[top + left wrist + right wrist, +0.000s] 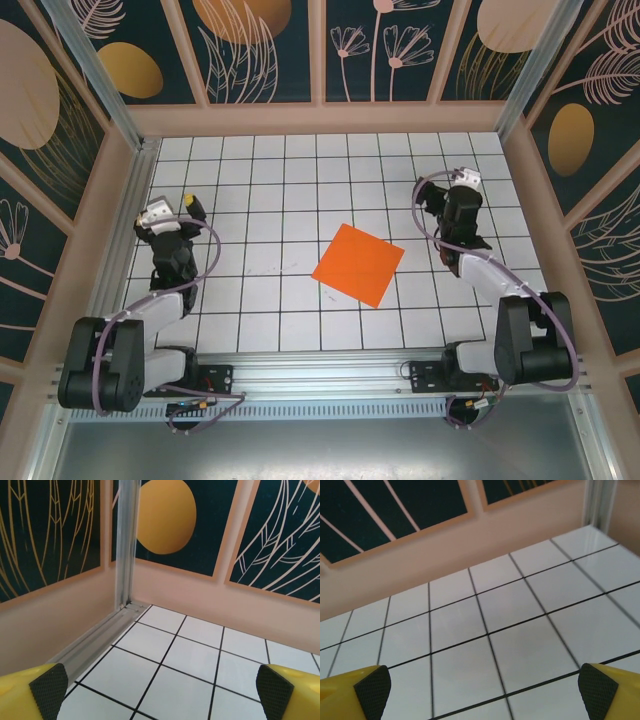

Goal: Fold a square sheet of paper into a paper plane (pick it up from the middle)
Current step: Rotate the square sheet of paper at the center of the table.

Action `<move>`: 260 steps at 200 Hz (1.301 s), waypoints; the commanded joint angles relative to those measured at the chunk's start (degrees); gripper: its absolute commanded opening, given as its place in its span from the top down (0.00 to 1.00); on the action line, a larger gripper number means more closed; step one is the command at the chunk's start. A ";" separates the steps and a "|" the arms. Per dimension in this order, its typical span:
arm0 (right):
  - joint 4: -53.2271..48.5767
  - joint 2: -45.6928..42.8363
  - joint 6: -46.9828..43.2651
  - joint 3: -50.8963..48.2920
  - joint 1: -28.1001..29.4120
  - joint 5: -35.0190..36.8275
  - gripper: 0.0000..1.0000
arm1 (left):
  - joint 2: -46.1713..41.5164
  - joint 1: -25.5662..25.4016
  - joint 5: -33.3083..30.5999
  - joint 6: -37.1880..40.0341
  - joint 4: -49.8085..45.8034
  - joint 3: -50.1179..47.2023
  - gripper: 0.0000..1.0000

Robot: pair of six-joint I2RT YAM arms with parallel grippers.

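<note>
The square sheet of paper (358,264) is bright orange and lies flat and unfolded on the white grid table, turned like a diamond, a little right of the middle. There is no paper plane in view. My left gripper (178,206) stands open over the table's left side, well clear of the sheet. In the left wrist view the left gripper (161,694) has its yellow fingers (49,690) far apart over bare tiles. My right gripper (460,178) is open at the far right, beyond the sheet. The right gripper (484,694) shows black pads (373,690) spread wide with nothing between them.
Patterned walls with pinkish frames (320,118) close in the table on three sides. A metal corner post (125,545) and floor rail stand close ahead of the left gripper. The arm bases sit on the rail (320,372) at the near edge.
</note>
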 commanded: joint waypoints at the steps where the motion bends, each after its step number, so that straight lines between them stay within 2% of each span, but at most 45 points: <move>1: -19.44 2.64 9.86 5.56 5.72 -0.04 0.01 | -0.76 0.29 3.62 -9.20 -21.12 6.26 0.02; 17: -28.46 5.06 14.96 9.93 10.44 -0.77 0.01 | 0.68 0.28 8.99 -12.86 -29.60 10.69 0.02; 31: -33.75 6.57 19.66 11.32 14.05 -2.41 0.01 | 2.08 0.33 11.12 -16.57 -34.81 13.69 0.01; 60: -37.84 8.33 26.88 10.23 18.97 -6.66 0.01 | 4.07 0.36 17.08 -18.87 -38.12 16.42 0.02; 80: -37.87 10.67 28.41 10.33 20.28 -8.39 0.01 | 5.45 0.35 19.90 -18.73 -38.12 17.39 0.02; 125: -38.99 17.15 29.01 13.25 20.38 -6.00 0.01 | 7.24 0.33 22.90 -18.46 -38.99 18.73 0.02; 177: -37.52 23.69 24.27 17.20 20.30 -7.06 0.01 | 7.82 0.31 26.32 -19.01 -39.90 19.56 0.02; 201: -35.13 27.60 17.28 20.00 20.34 -9.72 0.01 | 7.70 0.27 29.13 -20.09 -40.76 19.83 0.02; 230: -32.69 32.82 5.87 24.64 20.36 -17.51 0.01 | 7.39 0.27 33.05 -21.46 -42.75 19.98 0.03; 260: -32.89 35.50 3.11 30.35 20.43 -19.28 0.04 | 6.78 -0.62 37.85 -23.91 -44.53 19.38 0.06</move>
